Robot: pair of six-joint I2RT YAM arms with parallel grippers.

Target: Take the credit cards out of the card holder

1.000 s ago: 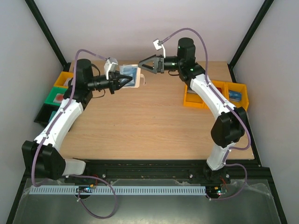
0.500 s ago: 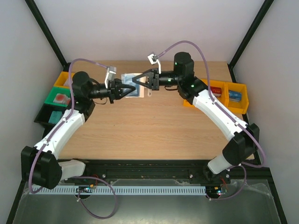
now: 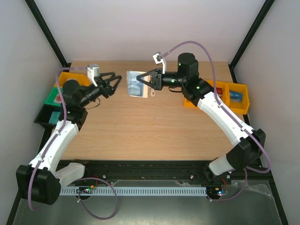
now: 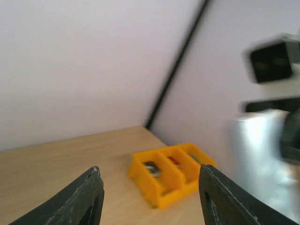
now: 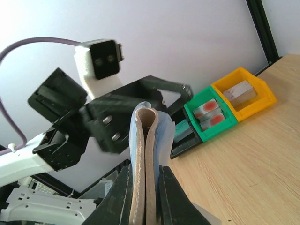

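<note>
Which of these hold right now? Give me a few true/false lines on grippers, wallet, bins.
1. The right gripper is shut on the pale beige, blue-lined folding card holder. True.
2. The left gripper grips the card holder too. False: its jaws stand open and empty, apart from it.
3. Yellow plastic bins sit on the right arm's side of the wooden table. True.
4. The green plastic bin sits beside the right arm. False: it is on the left arm's side.
</note>
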